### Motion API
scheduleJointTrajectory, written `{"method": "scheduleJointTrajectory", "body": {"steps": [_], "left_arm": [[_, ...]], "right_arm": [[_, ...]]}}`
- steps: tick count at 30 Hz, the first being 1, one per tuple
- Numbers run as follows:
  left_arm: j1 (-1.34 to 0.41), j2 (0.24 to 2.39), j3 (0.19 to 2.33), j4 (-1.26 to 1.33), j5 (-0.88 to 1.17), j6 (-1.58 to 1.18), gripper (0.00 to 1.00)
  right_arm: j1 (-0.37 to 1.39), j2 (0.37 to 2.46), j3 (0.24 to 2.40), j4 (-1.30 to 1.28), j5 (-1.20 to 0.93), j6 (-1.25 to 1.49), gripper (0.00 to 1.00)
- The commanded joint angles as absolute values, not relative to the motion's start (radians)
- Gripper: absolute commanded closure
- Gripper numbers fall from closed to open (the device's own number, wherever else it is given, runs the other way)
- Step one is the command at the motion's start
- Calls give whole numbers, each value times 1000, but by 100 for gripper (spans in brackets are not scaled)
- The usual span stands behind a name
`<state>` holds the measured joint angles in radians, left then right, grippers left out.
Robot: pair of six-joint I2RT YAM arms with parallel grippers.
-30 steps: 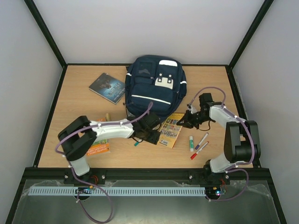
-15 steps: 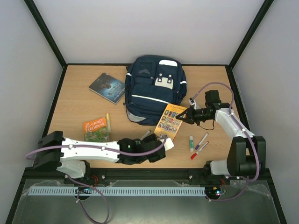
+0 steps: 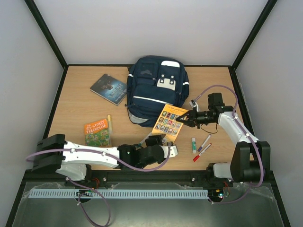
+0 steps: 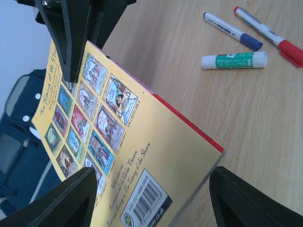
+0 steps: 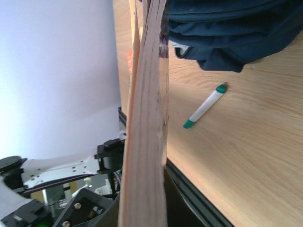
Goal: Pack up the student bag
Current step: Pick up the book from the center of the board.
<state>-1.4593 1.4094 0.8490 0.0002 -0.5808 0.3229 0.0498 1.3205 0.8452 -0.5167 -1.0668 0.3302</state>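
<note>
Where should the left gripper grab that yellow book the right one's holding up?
Grip the yellow book by its free edge near the barcode, coming from the near side, opposite the right gripper, which pinches the far edge. The book is thin and tilted off the table, so the open left gripper can probably straddle that edge.

A tilted yellow book [image 4: 113,142] sits between the left tool's [image 4: 152,191] spread fingers; ahead, the right tool [image 4: 81,49] pinches its edge.

A robotics lab booth: blank white walls [image 3: 151,28], black frame [image 3: 46,33], arms [image 3: 90,156] bolted to table [image 3: 80,106].
</note>
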Motion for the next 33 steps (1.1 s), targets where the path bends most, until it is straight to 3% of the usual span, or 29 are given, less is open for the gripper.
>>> {"method": "scheduleJointTrajectory", "body": {"steps": [1,10,15,25,26,29,33], "left_arm": [[-1462,1450,814,123,-667,430,32],[-1448,1460,730,270,-794,525,36],[-1438,1446,701,314,-922,562,47],[-1386,1315,700,251,-872,485,79],[-1380,1313,707,250,-865,475,82],[-1349,1309,741,203,-835,405,90],[-1248,1239,784,123,-670,225,97]], "right_arm": [[47,1328,832,-517,-1209,373,99],[48,1319,806,-466,-1265,422,99],[48,1321,805,-461,-1309,428,99],[48,1326,805,-431,-1308,453,99],[48,1324,807,-426,-1306,455,93],[39,1315,829,-422,-1303,452,60],[-14,1292,937,-507,-1301,347,39]]}}
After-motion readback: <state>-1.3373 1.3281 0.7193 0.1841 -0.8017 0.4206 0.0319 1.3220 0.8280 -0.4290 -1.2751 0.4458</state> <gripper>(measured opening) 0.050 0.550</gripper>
